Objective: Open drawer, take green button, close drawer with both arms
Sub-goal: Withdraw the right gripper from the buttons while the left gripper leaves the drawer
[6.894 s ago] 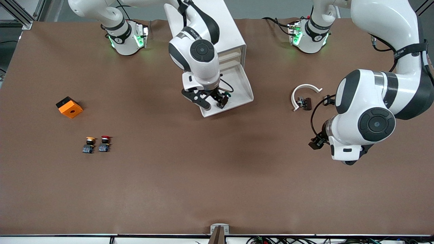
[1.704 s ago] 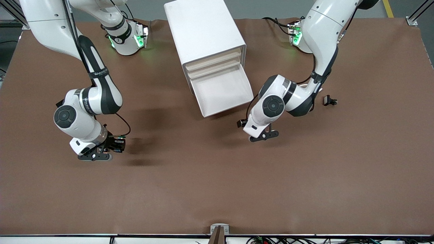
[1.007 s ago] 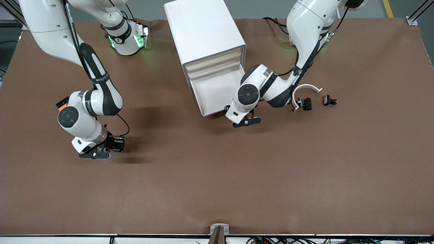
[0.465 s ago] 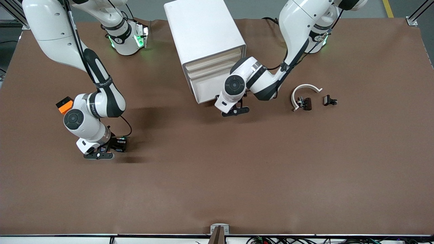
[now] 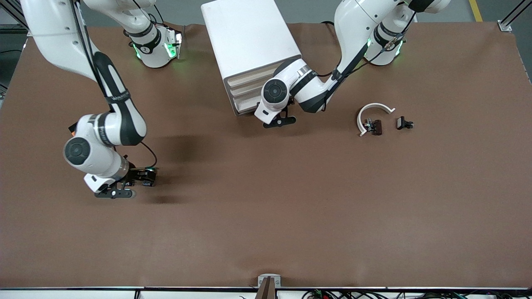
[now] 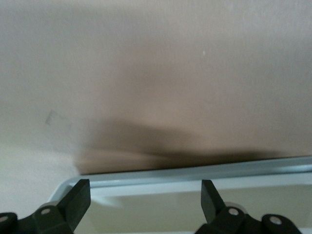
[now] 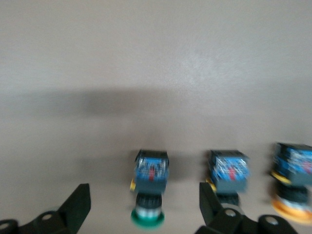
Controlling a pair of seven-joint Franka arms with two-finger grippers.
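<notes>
Right wrist view shows the right gripper [image 7: 141, 207] with fingers spread wide, the green-capped button [image 7: 150, 187] lying on the brown table [image 7: 156, 73] between them, gripped by neither. Two more buttons [image 7: 229, 173] lie beside it in a row. From the front view, this gripper [image 5: 120, 189] sits low at the right arm's end of the table. The left gripper [image 6: 144, 202], fingers also wide apart and holding nothing, is at the cream front of the bottom drawer [image 6: 195, 178], which sits pushed into the white cabinet [image 5: 249, 41]. A white curved clip [image 5: 372, 112] and a small black part [image 5: 404, 123] lie toward the left arm's end.
</notes>
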